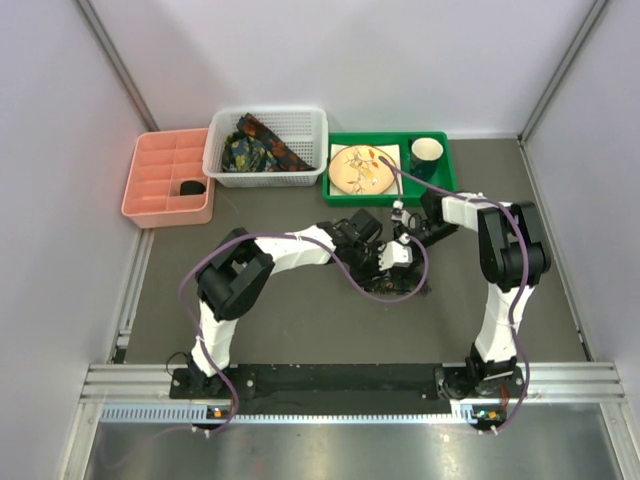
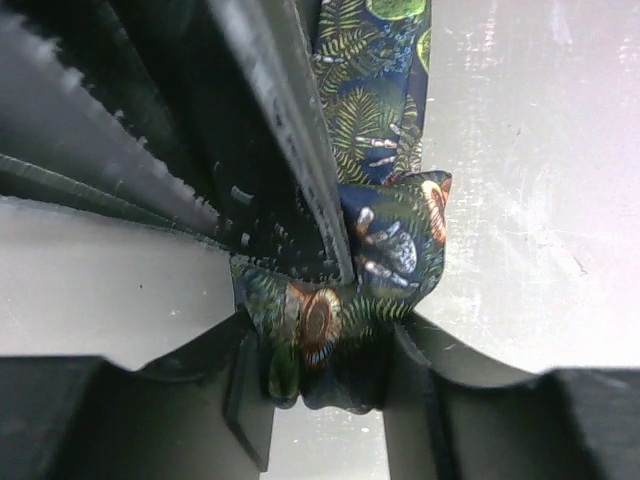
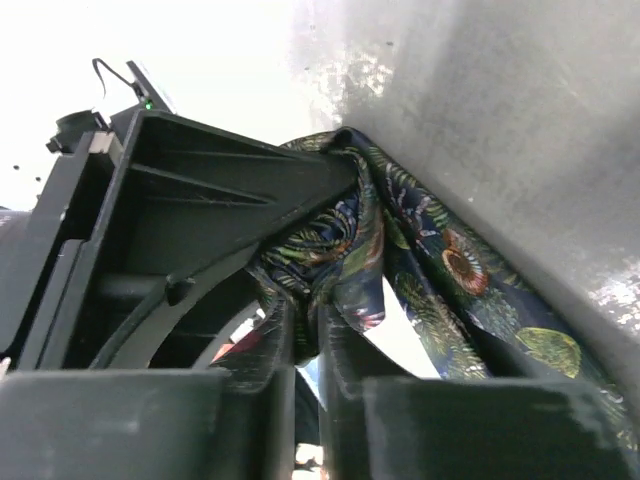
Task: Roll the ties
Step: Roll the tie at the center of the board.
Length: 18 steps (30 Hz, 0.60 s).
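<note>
At the middle of the worktop (image 1: 300, 320), the two arms meet over one tie (image 2: 390, 250). The left hand (image 2: 325, 372) is closed partway on a bunched fold of the printed fabric, which fills the gap between its fingers. The right hand (image 3: 305, 350) pinches another fold of the tie in a narrow gap, and the rest trails off along the surface. More ties (image 1: 255, 150) lie heaped in the white basket (image 1: 262, 178) at the far edge.

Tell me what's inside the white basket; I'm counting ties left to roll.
Dark patterned ties lie bunched inside the white basket. How many cannot be told: they overlap, and anything beneath them is covered.
</note>
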### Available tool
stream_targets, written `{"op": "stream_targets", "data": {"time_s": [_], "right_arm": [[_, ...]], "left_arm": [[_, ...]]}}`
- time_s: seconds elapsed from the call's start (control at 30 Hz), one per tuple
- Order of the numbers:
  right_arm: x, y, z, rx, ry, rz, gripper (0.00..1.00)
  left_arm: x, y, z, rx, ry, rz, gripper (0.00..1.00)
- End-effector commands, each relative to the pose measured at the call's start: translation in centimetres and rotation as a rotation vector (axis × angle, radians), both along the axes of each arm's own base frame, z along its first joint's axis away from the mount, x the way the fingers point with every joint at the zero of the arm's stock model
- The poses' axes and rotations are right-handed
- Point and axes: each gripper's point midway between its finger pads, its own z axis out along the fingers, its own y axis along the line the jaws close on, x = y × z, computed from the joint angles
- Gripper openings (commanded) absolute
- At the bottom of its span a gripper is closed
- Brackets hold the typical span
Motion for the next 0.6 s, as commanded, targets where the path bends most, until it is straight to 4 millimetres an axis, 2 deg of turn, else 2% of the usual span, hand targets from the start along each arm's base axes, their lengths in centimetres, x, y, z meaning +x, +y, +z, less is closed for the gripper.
{"op": "stream_targets", "data": {"time_s": [0.0, 0.03, 0.07, 0.1, 0.13, 0.17, 0.2, 0.23, 0.27, 0.33, 0.47, 0.5, 0.57], "right_arm": [[0.9, -0.7, -2.4, -0.066, -0.078, 0.049, 0.0], [0.8, -1.0, -2.8, -0.084, -0.085, 0.057, 0.0], [0.9, -1.4, -3.2, -0.103, -0.094, 0.057, 0.0], [1.1, -1.9, -3.8, -0.129, -0.107, 0.064, 0.0], [1.1, -2.1, -4.1, -0.14, -0.105, 0.068, 0.0], [1.2, -2.3, -4.5, -0.154, -0.111, 0.069, 0.0], [1.5, -2.8, -4.9, -0.178, -0.118, 0.066, 0.0], [1.6, -3.1, -5.3, -0.191, -0.123, 0.071, 0.0], [1.8, -3.3, -5.5, -0.206, -0.127, 0.069, 0.0], [2.4, -3.9, -6.0, -0.236, -0.153, 0.068, 0.0], [3.1, -4.8, -6.6, -0.301, -0.19, 0.069, 0.0], [3.3, -4.9, -6.6, -0.313, -0.195, 0.064, 0.0], [3.5, -5.2, -6.7, -0.336, -0.211, 0.06, 0.0]], "left_arm": [[-0.6, 2.4, -3.6, 0.129, 0.055, 0.043, 0.49], [-0.5, 2.3, -3.2, 0.112, 0.058, 0.053, 0.57], [-1.0, 2.2, -2.7, 0.069, 0.107, 0.055, 0.61], [0.4, 1.9, -1.0, -0.005, 0.087, 0.087, 0.66], [0.8, 1.7, 0.0, -0.063, 0.092, 0.093, 0.74], [1.1, 1.6, 1.2, -0.119, 0.098, 0.109, 0.98], [1.8, 1.4, 3.1, -0.221, 0.064, 0.104, 0.99], [1.8, 1.3, 3.8, -0.255, 0.051, 0.096, 0.99], [1.3, 1.7, 3.7, -0.267, 0.045, 0.089, 0.99], [1.4, 1.0, 5.4, -0.345, 0.0, 0.058, 0.99], [1.5, -0.2, 5.4, -0.4, 0.007, 0.041, 0.99], [1.3, -0.4, 4.5, -0.394, 0.023, 0.04, 0.99], [1.5, -1.0, 4.5, -0.425, 0.015, 0.029, 0.99]]}}
